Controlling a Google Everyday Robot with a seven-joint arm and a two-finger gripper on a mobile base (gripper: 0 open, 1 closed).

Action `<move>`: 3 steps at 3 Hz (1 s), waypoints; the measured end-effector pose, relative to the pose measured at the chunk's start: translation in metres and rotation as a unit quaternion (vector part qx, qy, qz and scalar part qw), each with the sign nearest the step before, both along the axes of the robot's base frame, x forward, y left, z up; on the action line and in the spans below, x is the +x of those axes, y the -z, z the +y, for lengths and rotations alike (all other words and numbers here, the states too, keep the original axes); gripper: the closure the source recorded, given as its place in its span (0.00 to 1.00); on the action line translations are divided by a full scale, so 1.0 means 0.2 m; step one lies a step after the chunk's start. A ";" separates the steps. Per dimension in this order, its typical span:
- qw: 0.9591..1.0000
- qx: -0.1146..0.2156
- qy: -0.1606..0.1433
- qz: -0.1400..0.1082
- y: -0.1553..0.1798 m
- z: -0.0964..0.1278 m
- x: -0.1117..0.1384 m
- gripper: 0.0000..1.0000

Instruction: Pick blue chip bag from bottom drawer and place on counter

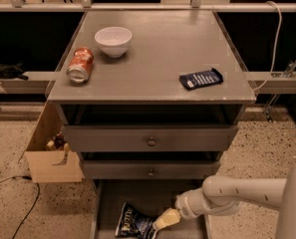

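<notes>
Reaches the tool (166, 218) low into the pulled-out bottom drawer (152, 195) at lower centre of the frame, tip against the right edge of the blue chip bag (132, 224) lying on the drawer floor, probably lining up a grasp; cannot tell how far open, or whether gripping. On the tabletop (162, 49) above: one bowl (113, 40), one tipped can (80, 64), one flat packet (201, 78). One bag; three drawers in all.

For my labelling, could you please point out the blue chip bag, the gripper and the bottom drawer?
blue chip bag (132, 224): camera view, its lettered front.
gripper (164, 219): camera view, its pale tip at the bag's right edge, over the drawer.
bottom drawer (148, 196): camera view, bare grey floor.
</notes>
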State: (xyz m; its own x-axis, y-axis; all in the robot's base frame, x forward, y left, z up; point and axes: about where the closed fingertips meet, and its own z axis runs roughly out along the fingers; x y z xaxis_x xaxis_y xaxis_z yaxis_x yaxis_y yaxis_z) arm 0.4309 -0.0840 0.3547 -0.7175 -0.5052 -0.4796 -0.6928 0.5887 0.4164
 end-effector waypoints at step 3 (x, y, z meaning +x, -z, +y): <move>1.000 0.021 0.013 -0.019 0.24 0.06 0.06 0.00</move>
State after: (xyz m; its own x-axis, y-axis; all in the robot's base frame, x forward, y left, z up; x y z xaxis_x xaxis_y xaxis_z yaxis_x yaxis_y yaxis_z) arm 0.4432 -0.0719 0.3057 -0.7116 -0.4650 -0.5267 -0.6927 0.5898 0.4151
